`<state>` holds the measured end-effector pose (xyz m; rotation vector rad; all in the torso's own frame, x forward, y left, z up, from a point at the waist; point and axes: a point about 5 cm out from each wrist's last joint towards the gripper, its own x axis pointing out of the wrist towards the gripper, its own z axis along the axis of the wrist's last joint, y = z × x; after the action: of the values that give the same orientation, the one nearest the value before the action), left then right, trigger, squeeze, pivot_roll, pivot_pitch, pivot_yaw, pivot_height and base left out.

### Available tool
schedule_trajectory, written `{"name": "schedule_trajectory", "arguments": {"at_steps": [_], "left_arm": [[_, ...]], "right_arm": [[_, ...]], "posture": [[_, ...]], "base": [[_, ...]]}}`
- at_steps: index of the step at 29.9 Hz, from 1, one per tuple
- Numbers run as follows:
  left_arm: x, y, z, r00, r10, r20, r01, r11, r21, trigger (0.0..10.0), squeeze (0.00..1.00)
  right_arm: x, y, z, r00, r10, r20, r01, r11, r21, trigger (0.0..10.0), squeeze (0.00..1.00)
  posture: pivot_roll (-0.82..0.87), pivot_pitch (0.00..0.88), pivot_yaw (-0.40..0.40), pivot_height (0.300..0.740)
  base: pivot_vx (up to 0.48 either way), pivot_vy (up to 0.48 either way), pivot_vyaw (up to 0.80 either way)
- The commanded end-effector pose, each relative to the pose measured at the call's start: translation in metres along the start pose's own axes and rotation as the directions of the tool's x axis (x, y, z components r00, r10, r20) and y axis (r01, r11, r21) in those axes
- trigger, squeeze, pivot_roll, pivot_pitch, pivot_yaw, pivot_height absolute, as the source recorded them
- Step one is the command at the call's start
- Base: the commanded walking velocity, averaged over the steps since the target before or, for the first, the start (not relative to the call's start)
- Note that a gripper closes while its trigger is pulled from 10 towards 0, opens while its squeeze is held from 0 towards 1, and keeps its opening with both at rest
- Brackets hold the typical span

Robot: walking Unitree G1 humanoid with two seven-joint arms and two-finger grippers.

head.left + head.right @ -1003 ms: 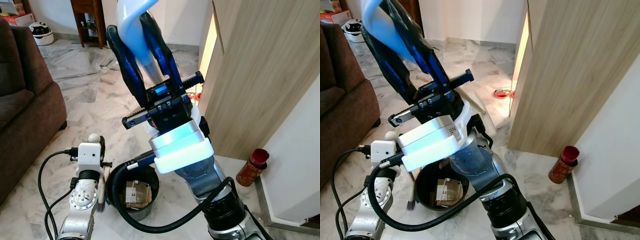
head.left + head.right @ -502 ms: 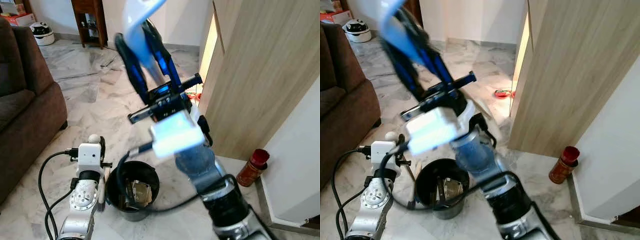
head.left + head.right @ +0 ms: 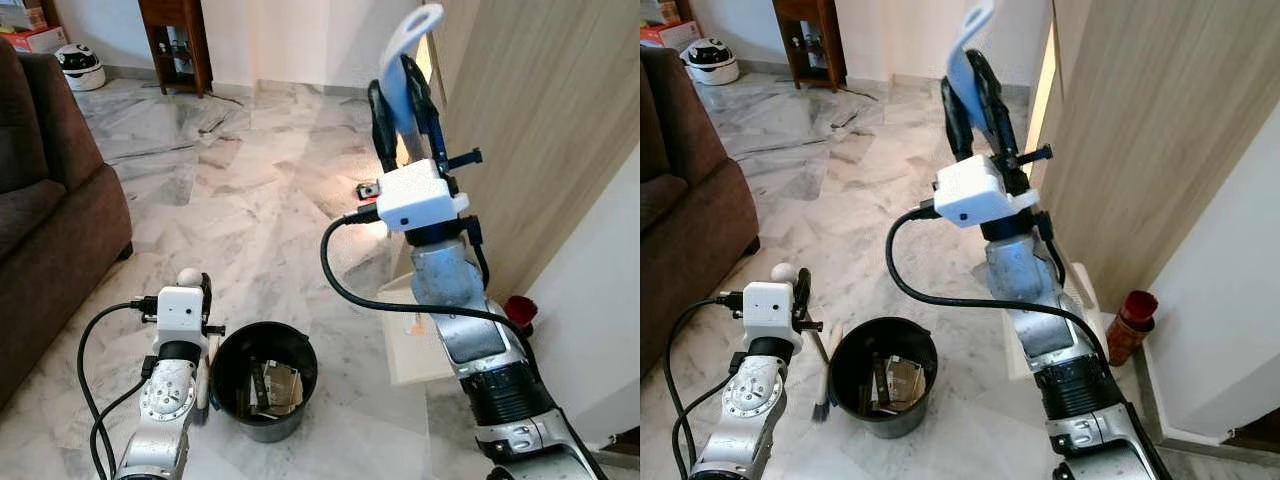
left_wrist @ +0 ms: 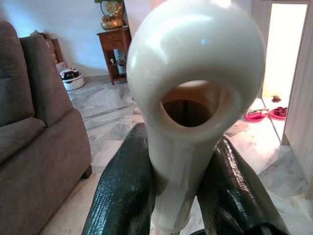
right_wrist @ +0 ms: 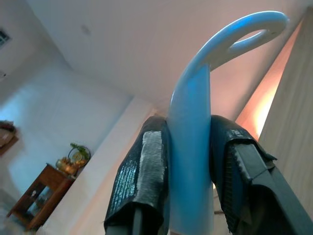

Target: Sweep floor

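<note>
Pale grey-veined marble floor (image 3: pixel 250 190) runs back to a white wall, where a dark wooden side table (image 3: pixel 178 45) stands with a small white round appliance (image 3: pixel 78 66) on the floor just beside it. Along the robot's left sits a brown fabric sofa (image 3: pixel 50 200). Low in front, the left gripper (image 3: pixel 190 285) is clamped on the cream plastic handle with a ring-shaped end (image 4: pixel 188 98); the left wrist view shows the two black fingers (image 4: pixel 122 191) pressed against either side of its stem. From that handle a thin shaft runs down to a small dark brush head (image 3: pixel 820 408) resting on the marble, just beside a black round plastic bucket (image 3: pixel 262 380) that holds crumpled cardboard and paper scraps (image 3: pixel 275 385). To the right of the bucket the right arm is raised high, its right gripper (image 3: pixel 402 95) closed around a light blue plastic handle with a hooked loop at its tip (image 5: pixel 195 122), which points upward. Below this arm a cream flat dustpan (image 3: pixel 415 345) hangs close above the floor. Farther right rises a light wooden panel wall (image 3: pixel 540 130), and at its foot, against a white wall, stands a red cylindrical can with a red lid (image 3: pixel 515 312). Beyond the arm, small red items (image 3: pixel 368 190) lie on the sunlit floor.
</note>
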<state>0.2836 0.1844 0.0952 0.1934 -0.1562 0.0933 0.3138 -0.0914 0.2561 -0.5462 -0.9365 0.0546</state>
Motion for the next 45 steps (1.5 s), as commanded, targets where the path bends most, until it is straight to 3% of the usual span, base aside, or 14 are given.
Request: {"name": "schedule_trajectory", "arguments": {"at_steps": [1, 5, 6, 13, 20, 25, 27, 37, 45], "left_arm": [[0.003, -0.002, 0.012, 0.998, -0.018, 0.060, 0.018, 1.000, 0.006, 10.0, 0.00], [0.003, -0.005, 0.012, 0.998, -0.031, 0.056, 0.031, 1.000, 0.004, 10.0, 0.00], [0.002, -0.006, 0.012, 0.998, -0.033, 0.056, 0.033, 0.999, 0.002, 10.0, 0.00], [0.001, -0.007, 0.010, 0.998, -0.045, 0.051, 0.045, 0.999, -0.002, 10.0, 0.00], [0.000, -0.008, 0.008, 0.997, -0.057, 0.043, 0.058, 0.998, -0.003, 10.0, 0.00], [-0.002, -0.007, 0.005, 0.998, -0.061, 0.029, 0.061, 0.998, -0.004, 10.0, 0.00], [-0.004, -0.006, 0.001, 0.998, -0.059, 0.014, 0.059, 0.998, -0.003, 10.0, 0.00], [-0.006, -0.005, -0.004, 0.998, -0.055, -0.007, 0.055, 0.998, -0.003, 10.0, 0.00], [-0.007, -0.004, -0.006, 0.998, -0.052, -0.016, 0.052, 0.999, -0.003, 10.0, 0.00]], "right_arm": [[-0.002, -0.004, 0.001, 1.000, 0.004, 0.022, -0.004, 1.000, -0.001, 10.0, 0.00], [-0.021, 0.000, -0.009, 0.996, 0.081, -0.048, -0.075, 0.990, 0.122, 10.0, 0.00], [-0.030, -0.001, -0.018, 0.991, 0.088, -0.104, -0.072, 0.987, 0.147, 10.0, 0.00], [-0.043, -0.007, -0.035, 0.979, 0.075, -0.190, -0.044, 0.985, 0.164, 10.0, 0.00], [-0.063, -0.005, -0.053, 0.954, 0.137, -0.268, -0.089, 0.979, 0.185, 10.0, 0.00], [-0.077, 0.000, -0.068, 0.916, 0.178, -0.359, -0.064, 0.950, 0.307, 10.0, 0.00], [-0.084, 0.004, -0.078, 0.885, 0.217, -0.411, -0.045, 0.920, 0.389, 10.0, 0.00], [-0.094, 0.005, -0.100, 0.828, 0.206, -0.521, 0.088, 0.870, 0.484, 10.0, 0.00], [-0.095, 0.009, -0.104, 0.815, 0.219, -0.536, 0.099, 0.859, 0.501, 10.0, 0.00]], "posture": [[0.01, 0.000, -0.028, 0.740], [0.00, 0.000, -0.026, 0.740], [0.00, 0.000, -0.026, 0.740], [-0.01, 0.000, -0.017, 0.740], [-0.01, 0.000, -0.013, 0.740], [-0.01, 0.000, -0.012, 0.740], [-0.02, 0.000, -0.011, 0.740], [-0.01, 0.000, -0.009, 0.740], [-0.01, 0.000, -0.010, 0.740]], "base": [[0.000, 0.000, 0.00], [0.000, 0.000, 0.00], [0.000, 0.000, 0.00], [0.000, 0.000, 0.00], [0.000, 0.000, 0.00], [0.000, 0.000, 0.00], [0.000, 0.000, 0.00], [0.000, 0.000, 0.00], [0.000, 0.000, 0.00]]}}
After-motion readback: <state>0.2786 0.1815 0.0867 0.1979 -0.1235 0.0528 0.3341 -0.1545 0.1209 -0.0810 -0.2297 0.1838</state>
